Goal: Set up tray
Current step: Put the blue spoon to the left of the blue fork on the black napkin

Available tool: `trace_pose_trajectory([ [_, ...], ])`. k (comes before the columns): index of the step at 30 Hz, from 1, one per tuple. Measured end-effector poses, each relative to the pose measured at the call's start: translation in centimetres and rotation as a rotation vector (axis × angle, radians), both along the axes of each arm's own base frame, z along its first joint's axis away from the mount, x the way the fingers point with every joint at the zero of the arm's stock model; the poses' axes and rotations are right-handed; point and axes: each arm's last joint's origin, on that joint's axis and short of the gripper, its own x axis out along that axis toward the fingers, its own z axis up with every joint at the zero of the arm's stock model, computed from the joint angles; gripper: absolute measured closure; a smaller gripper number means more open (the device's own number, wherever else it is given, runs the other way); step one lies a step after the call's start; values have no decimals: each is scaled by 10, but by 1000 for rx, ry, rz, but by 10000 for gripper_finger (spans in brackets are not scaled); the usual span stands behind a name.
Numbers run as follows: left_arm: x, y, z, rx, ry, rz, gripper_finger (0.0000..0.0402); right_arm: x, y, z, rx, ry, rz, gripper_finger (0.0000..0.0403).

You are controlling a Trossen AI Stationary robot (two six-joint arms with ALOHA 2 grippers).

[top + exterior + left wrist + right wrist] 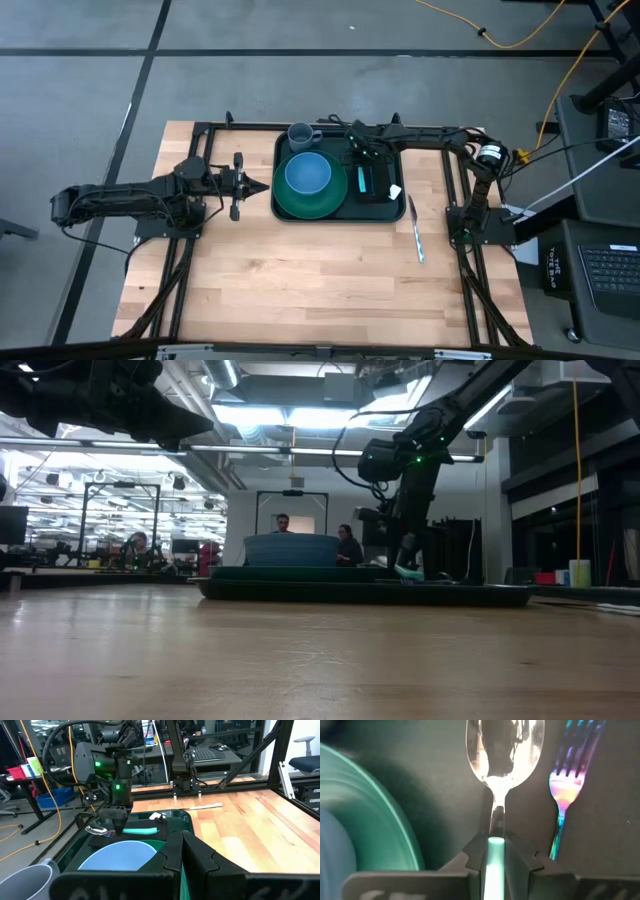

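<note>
**Spoon in the right gripper's grip over the tray**

Wooden tabletop (300, 270) is carrying your scene, and the tray (282, 212) is sitting toward its far edge, between the two arms. Inside it you're seeing the round green plate (318, 205) with a blue bowl (307, 173) resting on it, a grey mug (301, 134) in the tray's far left corner, and a black napkin (380, 180) lying along the right side.

Your right gripper (362, 153) is reaching down over that napkin, fingers clamping the teal handle of a spoon (504, 750); its shiny bowl is hovering just over the dark cloth, right beside a rainbow-tinted fork (565, 785) already lying there.

Just outside the tray's right rim, a knife (414, 228) is resting on the bare wood.

Your left gripper (262, 186) is waiting just off the tray's left edge, fingers pressed together and gripping nothing, pointing at the plate.

Beyond the table, people are sitting in the lab background.
</note>
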Motion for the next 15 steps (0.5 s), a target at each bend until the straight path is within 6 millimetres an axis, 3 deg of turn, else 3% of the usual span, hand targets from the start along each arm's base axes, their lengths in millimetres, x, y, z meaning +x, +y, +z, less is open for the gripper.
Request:
trace_pose_trajectory([
  [15,0,0,0,1,0,0,398,0,0,-1,7,8,-7,351],
])
